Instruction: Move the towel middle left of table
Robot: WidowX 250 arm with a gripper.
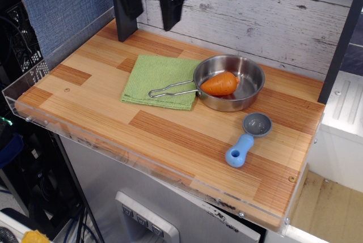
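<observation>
The light green towel point(156, 79) lies flat on the wooden table point(170, 135), left of centre and toward the back. A steel pan point(229, 82) stands just right of it; its wire handle point(170, 90) lies over the towel's right part. My black gripper point(148, 13) hangs at the top left, above the table's back edge and above and behind the towel. Its two fingers point(171, 11) point down, apart, with nothing between them.
An orange carrot point(220, 83) lies in the pan. A blue and grey scoop point(248, 139) lies at the front right. A clear acrylic rim point(113, 149) runs along the front and left edges. A white plank wall point(266, 16) stands behind.
</observation>
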